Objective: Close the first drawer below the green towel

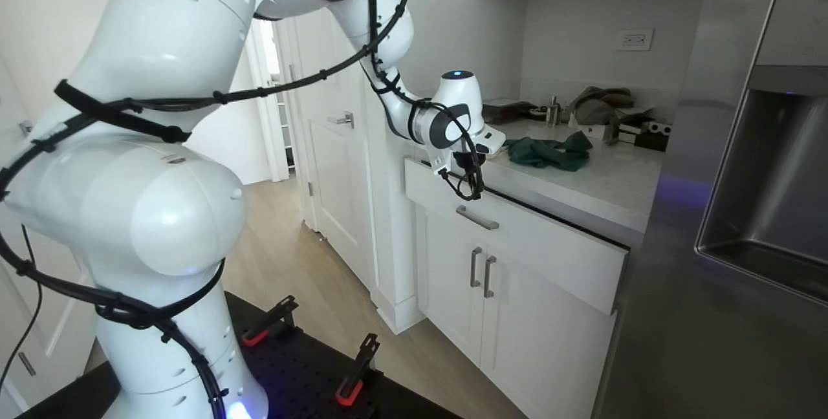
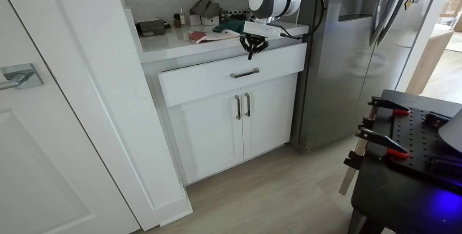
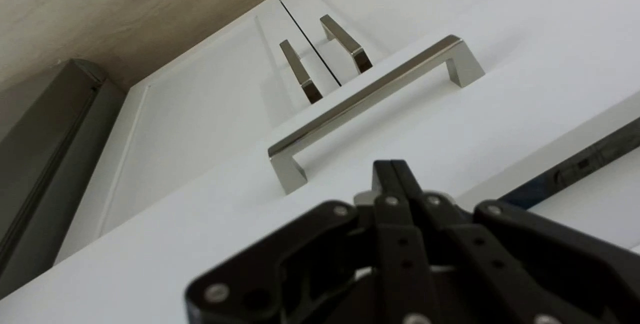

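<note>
The white drawer (image 1: 563, 244) is slightly open, with a dark gap along its top edge; its front also shows in an exterior view (image 2: 198, 84) and the wrist view (image 3: 240, 219). Its metal bar handle (image 3: 375, 96) also shows in both exterior views (image 1: 477, 218) (image 2: 245, 73). The green towel (image 1: 548, 151) lies crumpled on the counter above the drawer, partly behind the arm in an exterior view (image 2: 230, 26). My gripper (image 3: 391, 165) is shut and empty, pointing down by the drawer's upper edge, above the handle (image 2: 249, 57). Whether it touches the drawer, I cannot tell.
Two cabinet doors (image 2: 231, 125) with vertical handles are below the drawer. A steel fridge (image 1: 718, 290) stands beside the cabinet. The counter (image 1: 621, 183) holds boxes, bottles and a red and white cloth (image 2: 211, 36). A black table (image 2: 379, 180) with clamps bears the arm.
</note>
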You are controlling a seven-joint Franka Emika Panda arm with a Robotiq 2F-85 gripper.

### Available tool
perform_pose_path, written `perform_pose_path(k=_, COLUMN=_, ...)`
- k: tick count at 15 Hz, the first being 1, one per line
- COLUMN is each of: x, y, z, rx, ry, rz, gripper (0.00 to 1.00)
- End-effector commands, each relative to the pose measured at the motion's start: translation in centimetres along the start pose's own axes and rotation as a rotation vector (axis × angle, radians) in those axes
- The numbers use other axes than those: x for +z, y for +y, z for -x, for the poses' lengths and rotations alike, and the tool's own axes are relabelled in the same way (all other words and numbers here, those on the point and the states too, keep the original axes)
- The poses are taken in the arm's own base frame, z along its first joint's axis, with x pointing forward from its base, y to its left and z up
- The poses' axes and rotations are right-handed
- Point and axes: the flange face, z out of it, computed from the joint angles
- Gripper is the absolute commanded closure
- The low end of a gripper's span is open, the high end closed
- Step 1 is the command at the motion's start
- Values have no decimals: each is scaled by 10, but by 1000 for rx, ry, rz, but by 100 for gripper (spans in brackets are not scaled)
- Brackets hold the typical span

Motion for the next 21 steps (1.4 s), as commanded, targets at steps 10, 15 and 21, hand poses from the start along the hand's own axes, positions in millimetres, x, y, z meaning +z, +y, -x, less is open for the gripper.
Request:
perform_pose_path(k=10, x=35, y=-12, z=-12, rx=-3, ry=105, rz=-179, gripper=99)
perform_pose_path(k=15, x=43, y=-16, z=-21, rx=-2, ry=168, rz=-241, gripper=99)
perform_pose_path(k=21, x=48, y=-20, z=-27, rx=13, ry=189, rz=-280, gripper=99)
